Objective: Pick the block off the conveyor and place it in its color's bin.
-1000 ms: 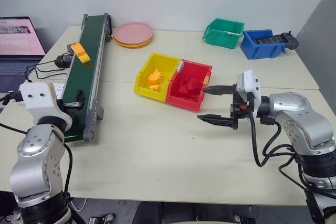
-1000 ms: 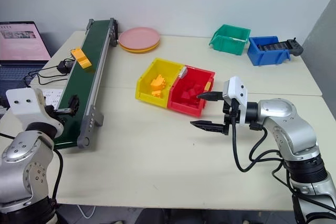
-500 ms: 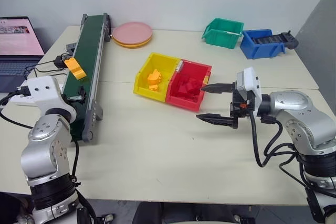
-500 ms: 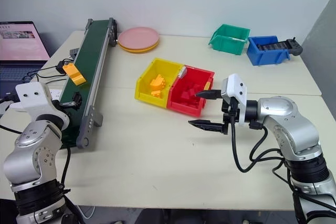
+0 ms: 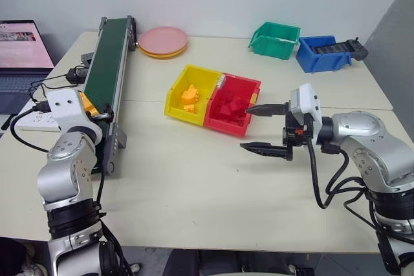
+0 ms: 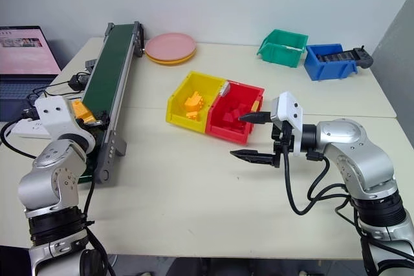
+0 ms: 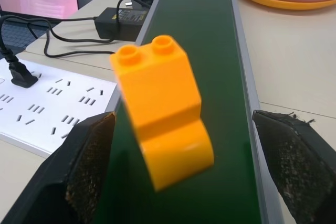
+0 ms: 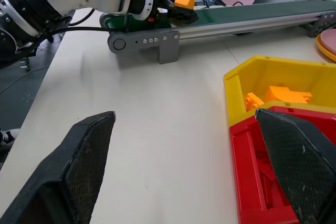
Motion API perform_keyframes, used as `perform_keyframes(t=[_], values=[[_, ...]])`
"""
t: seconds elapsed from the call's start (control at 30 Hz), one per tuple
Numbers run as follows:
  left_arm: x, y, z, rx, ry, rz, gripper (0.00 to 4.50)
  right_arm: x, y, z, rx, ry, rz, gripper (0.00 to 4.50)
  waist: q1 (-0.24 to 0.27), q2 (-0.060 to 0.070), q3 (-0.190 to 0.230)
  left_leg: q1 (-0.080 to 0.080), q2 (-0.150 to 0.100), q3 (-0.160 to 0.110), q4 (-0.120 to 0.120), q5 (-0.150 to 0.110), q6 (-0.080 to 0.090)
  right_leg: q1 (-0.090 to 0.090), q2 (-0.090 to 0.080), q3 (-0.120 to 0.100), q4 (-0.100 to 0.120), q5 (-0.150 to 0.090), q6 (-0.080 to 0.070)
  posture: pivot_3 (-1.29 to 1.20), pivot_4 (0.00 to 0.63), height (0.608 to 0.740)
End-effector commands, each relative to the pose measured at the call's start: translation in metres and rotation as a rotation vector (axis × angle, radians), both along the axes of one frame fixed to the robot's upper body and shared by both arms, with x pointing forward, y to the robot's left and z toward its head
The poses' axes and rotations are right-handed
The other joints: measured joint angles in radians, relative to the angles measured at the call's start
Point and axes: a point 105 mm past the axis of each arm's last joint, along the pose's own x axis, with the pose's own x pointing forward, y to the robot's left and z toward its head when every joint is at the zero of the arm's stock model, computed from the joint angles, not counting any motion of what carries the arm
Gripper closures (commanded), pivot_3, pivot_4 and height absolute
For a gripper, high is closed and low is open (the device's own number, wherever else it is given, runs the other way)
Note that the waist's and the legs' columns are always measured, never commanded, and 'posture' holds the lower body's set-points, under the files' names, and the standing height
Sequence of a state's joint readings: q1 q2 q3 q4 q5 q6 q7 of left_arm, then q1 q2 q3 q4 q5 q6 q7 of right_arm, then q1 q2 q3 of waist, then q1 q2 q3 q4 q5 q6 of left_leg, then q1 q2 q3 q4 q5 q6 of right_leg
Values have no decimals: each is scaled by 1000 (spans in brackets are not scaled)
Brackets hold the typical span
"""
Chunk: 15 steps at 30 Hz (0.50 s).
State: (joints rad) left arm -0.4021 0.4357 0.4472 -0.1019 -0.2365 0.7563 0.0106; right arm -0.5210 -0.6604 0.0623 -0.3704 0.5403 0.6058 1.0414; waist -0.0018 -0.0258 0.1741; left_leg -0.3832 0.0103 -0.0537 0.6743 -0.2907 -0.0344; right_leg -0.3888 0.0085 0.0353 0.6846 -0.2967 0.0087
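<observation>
block: small orange-yellow plastic brick point(image 7: 160, 108) sits on the long dark green conveyor belt in grey metal frame point(image 5: 107, 69), near its close end, between the left claw's fingers, not yet gripped.
left claw point(image 7: 184, 174): wide, fingers either side of the brick with gaps showing; placed to close on it.
left arm: reaches forward, claw roughly level along the belt.
bin: bright yellow open-top plastic bin point(image 5: 184, 113) mid-surface, joined to red bin point(image 5: 242, 121), holds orange pieces already.
right claw point(image 5: 265, 128): wide, empty, pointing toward the red bin, hovering above the cream surface point(image 5: 207, 185); likely parked.
</observation>
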Motion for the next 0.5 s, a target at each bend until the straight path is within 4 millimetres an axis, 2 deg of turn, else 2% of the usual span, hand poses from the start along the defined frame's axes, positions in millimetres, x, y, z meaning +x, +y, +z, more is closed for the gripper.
perform_keyframes(t=[0.03, 0.33, 0.5], values=[[-3, 5, 13, 39, -34, 30, 1009, -5, -2, 11, 10, -42, 5, 0, 0, 0, 0, 0, 0, 0, 0, 0, 0, 0, 0, 0, 0, 0, 0, 0, 150, 740], [-29, 5, 6, 29, -34, 96, 2892, -3, -5, 14, 12, -45, -1, 0, 0, 0, 0, 0, 0, 0, -1, 0, 0, 0, 0, 0, -1, 0, 0, 0, 150, 740], [-40, 4, 16, 56, -62, 110, 2972, -3, -4, 17, 18, -49, 8, 0, 0, 0, 0, 0, 0, 0, -2, 0, 0, 0, 0, 0, -2, 0, 0, 0, 150, 740]])
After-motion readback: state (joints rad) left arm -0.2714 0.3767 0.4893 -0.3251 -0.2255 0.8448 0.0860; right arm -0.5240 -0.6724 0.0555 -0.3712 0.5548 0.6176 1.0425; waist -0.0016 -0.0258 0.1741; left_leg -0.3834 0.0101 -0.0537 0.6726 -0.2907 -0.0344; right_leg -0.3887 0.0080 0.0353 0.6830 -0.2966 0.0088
